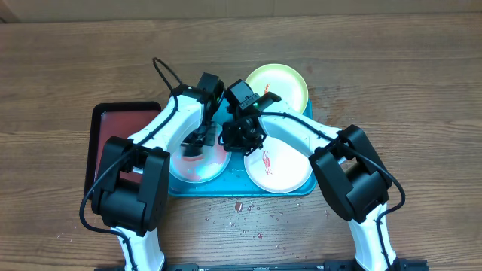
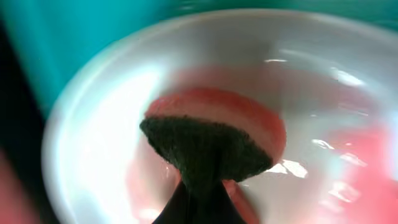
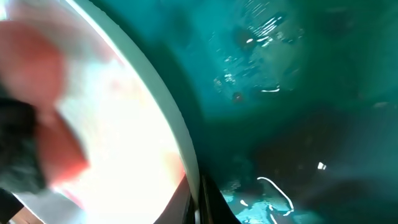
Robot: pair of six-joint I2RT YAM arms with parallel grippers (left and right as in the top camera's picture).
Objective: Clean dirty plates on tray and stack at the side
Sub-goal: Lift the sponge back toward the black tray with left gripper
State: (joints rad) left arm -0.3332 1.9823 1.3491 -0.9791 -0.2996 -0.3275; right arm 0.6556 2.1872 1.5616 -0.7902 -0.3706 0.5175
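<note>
Left end effector (image 2: 199,194) pinching sponge (image 2: 217,124) on blue plate (image 2: 93,143) | right end effector (image 1: 241,137) grip unclear | tray (image 1: 235,181) long axis left-right

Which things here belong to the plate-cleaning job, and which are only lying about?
Job: light blue round plastic plate; cream-yellow red-smeared plate; lime green plate; turquoise rectangular plastic tray; pink-and-green sponge.
Lying about: dark red black-rimmed tray; red crumbs.

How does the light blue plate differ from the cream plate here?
The light blue plate lies at the tray's left end; the cream plate at its right. The blue plate has a sponge on it, held by the left tool; the cream plate is untouched. The cream plate bears a plain red smear; the blue plate is smeared with red too. Both are round and shallow.
</note>
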